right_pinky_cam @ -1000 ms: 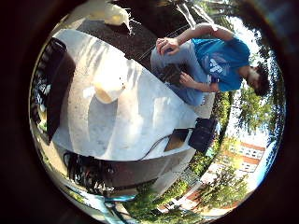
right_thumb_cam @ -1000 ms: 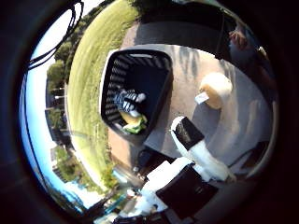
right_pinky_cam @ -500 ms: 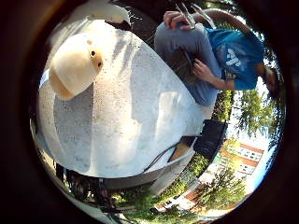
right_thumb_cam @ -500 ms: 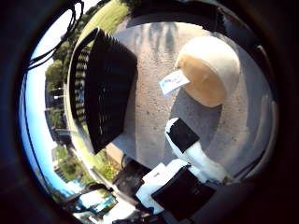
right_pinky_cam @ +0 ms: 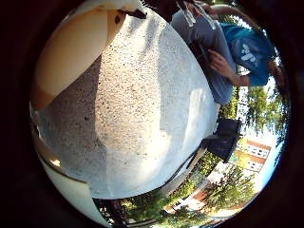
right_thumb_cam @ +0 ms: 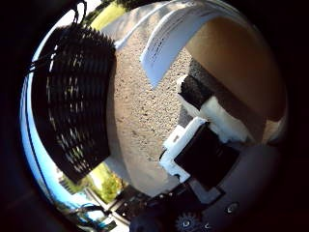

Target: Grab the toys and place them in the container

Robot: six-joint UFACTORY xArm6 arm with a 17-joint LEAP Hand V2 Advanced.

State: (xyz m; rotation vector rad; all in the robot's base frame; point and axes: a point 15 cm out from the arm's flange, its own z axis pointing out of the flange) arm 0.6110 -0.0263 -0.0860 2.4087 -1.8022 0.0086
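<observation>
A cream plush toy (right_pinky_cam: pixel 76 47) lies on the grey speckled table (right_pinky_cam: pixel 142 114) and fills much of the right little finger side palm view, so it is close under the palm. In the right thumb side palm view the toy (right_thumb_cam: pixel 241 68) has a white paper tag (right_thumb_cam: pixel 179 34) lying on the table beside it. My hand (right_thumb_cam: pixel 208 145) is just above the table, and its white and black fingers (right_thumb_cam: pixel 222 111) reach out straight right beside the toy. The black slatted container (right_thumb_cam: pixel 72 106) stands on the table on the other side of the hand; its inside is hidden.
A black box (right_pinky_cam: pixel 225 142) sits at the table's far edge. The table's rim (right_pinky_cam: pixel 185 171) runs near it, with grass and trees beyond.
The hand has come down much closer to the table and the toy, which now fills far more of each view. The container's wall looms larger and its inside no longer shows.
</observation>
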